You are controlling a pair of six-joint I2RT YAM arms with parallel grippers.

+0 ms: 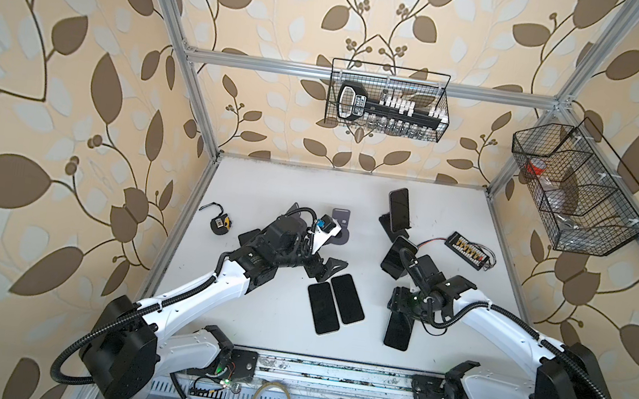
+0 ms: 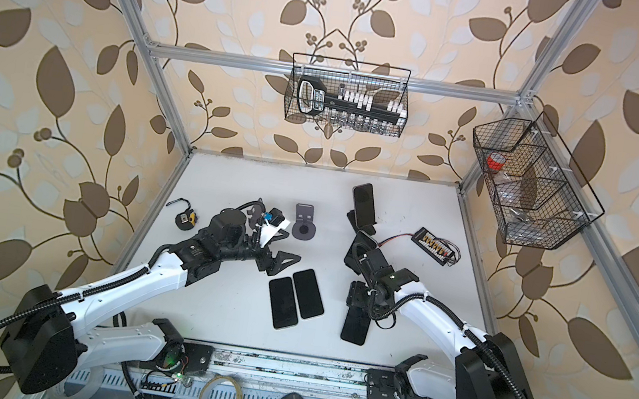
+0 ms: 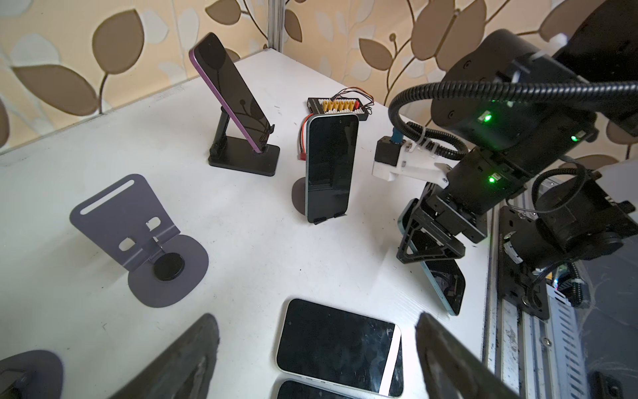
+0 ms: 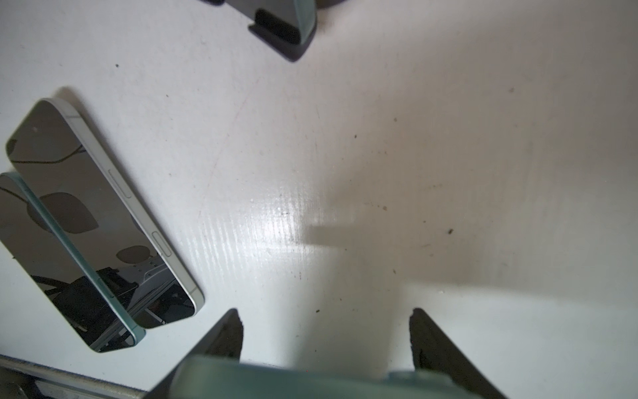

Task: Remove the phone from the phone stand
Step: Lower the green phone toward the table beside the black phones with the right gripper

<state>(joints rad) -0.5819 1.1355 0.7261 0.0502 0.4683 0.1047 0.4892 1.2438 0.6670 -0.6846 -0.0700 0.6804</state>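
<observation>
Phone (image 3: pixel 445 286) with the teal edge is off any stand, pinched across its width by my right gripper (image 3: pixel 429 241) and tilted low over the near part of the table (image 1: pixel 252 317). I cannot tell whether its lower end touches the surface. My left gripper (image 1: pixel 325 268) hangs spread wide and empty above two flat phones (image 1: pixel 322 308) lying side by side, near the held one.

I judge the slick glass could slip from the fingers if I release it while it is tilted, and it would slap down. Just beyond, my right wrist sits close beside a leaning phone (image 3: pixel 331 165) on a grey stand (image 3: pixel 298 193), so a careless lift could topple it. Farther back, a purple-edged phone (image 3: pixel 231 89) leans on a black stand (image 3: pixel 248 162), and an empty grey stand (image 3: pixel 138 241) sits apart from both.

The table is white, glossy and specked with grit. A connector board (image 1: pixel 466 248) and a tape measure (image 1: pixel 220 224) lie toward its sides. Leaf-patterned wallpaper (image 1: pixel 51 89) lines the frame, and two wire baskets (image 1: pixel 387 100) hang on it.
</observation>
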